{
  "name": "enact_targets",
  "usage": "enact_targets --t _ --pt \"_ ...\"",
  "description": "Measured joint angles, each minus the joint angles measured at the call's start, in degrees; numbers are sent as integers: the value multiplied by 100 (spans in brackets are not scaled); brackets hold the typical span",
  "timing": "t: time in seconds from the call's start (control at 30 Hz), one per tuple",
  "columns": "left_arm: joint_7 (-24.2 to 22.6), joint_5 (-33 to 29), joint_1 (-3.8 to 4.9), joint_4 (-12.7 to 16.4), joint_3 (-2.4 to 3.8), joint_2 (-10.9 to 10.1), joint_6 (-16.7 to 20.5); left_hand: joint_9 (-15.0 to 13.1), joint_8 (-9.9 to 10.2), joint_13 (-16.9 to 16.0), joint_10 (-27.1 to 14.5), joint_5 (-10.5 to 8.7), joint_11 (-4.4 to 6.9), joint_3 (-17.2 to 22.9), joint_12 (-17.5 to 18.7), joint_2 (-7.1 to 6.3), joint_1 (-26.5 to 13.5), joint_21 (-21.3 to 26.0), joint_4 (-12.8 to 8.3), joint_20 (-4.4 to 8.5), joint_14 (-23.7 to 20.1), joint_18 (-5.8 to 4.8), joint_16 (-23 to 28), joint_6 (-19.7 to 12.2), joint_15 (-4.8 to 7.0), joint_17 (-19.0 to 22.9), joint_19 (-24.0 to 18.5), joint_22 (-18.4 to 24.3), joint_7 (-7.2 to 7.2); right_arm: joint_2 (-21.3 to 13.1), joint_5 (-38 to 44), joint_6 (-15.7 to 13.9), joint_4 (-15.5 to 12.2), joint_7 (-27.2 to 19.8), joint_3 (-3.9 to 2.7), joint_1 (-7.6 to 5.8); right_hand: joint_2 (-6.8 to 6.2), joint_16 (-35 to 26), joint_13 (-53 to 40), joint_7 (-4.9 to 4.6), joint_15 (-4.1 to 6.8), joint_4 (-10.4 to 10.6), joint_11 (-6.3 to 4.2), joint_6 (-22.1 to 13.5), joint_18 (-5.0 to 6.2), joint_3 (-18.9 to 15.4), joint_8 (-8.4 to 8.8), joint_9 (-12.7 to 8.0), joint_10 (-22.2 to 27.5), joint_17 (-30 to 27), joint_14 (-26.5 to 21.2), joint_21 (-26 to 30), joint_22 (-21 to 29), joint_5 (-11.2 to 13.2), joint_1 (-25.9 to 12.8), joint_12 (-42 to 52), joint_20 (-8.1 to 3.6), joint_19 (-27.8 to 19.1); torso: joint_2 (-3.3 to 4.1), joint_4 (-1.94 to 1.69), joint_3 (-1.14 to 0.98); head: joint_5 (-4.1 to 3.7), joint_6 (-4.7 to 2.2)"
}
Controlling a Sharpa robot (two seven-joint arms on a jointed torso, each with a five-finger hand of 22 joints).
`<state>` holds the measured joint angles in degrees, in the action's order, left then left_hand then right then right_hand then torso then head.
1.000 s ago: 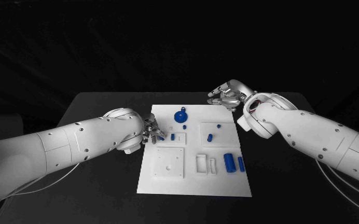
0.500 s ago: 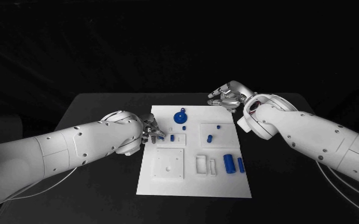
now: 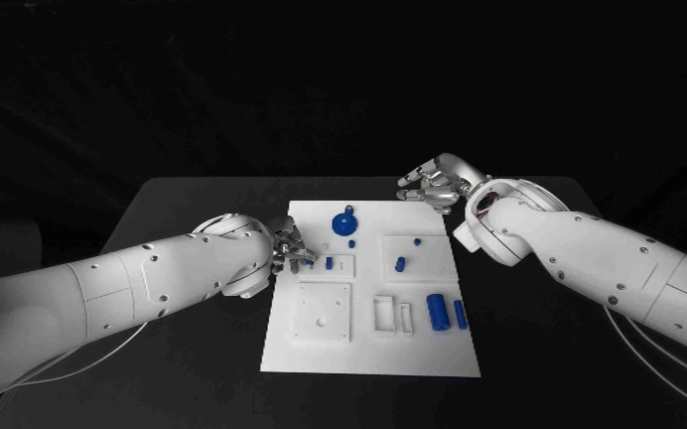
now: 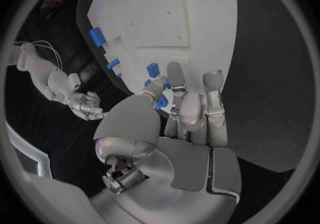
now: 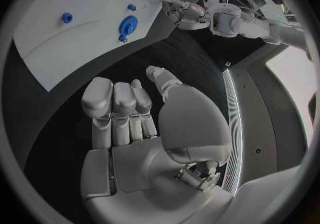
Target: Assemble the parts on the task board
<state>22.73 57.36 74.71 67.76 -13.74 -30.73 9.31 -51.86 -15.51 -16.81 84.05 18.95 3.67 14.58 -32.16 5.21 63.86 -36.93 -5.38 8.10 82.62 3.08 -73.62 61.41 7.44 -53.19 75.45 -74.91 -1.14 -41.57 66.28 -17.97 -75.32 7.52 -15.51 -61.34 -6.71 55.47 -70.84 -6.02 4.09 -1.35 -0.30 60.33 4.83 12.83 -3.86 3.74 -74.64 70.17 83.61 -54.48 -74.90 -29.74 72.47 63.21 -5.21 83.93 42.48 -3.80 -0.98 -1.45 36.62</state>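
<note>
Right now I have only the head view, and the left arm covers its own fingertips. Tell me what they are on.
Observer: In the left wrist view the left hand has its thumb and a finger either side of a small blue part at the task board's edge. I cannot tell whether the grip is firm.
Operator: Check the right palm too.
Observer: The right wrist view shows the right hand holding nothing, over the black table just off the board.
</note>
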Motion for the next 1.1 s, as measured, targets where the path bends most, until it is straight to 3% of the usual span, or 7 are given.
enact_targets --t 0.3,0.47,0.63,1.1 --pt "-55 64 -47 -94 17 68 -29 -295 18 5 0 2 0 0 0 0 0 0 0 0 0 0 0 8 0 31 0 -2 -8 3 -1 0 4 1 0 0 0 0 0 0 0 0 0 0 0 0 0 0 0 0 0 0 0 0 0 0 0 0 -1 3 3 13 10" --pt "-72 82 -49 -103 22 68 -77 -295 4 5 0 -148 0 0 0 0 0 0 0 0 0 0 0 8 0 44 0 -4 -9 1 -1 0 5 2 0 0 0 0 1 0 0 0 0 0 0 0 0 0 0 0 0 0 0 0 0 0 0 0 -1 3 2 0 23" --pt "-88 92 -50 -105 23 69 -126 -296 4 5 0 -173 0 0 0 0 0 1 0 0 0 0 0 9 0 57 0 -4 -9 0 -1 0 5 2 0 0 0 0 1 0 0 0 0 0 0 0 0 0 0 0 0 0 0 0 0 0 0 0 -1 -3 2 -2 32" --pt "-101 46 -47 -123 29 65 -301 -925 56 11 0 -183 0 -24 0 0 0 24 -24 0 0 0 0 9 0 89 0 -2 -9 5 -8 5 9 1 0 0 0 0 1 0 0 0 0 0 0 32 0 0 0 0 0 0 -5 -45 0 0 0 0 -2 0 2 -3 51"
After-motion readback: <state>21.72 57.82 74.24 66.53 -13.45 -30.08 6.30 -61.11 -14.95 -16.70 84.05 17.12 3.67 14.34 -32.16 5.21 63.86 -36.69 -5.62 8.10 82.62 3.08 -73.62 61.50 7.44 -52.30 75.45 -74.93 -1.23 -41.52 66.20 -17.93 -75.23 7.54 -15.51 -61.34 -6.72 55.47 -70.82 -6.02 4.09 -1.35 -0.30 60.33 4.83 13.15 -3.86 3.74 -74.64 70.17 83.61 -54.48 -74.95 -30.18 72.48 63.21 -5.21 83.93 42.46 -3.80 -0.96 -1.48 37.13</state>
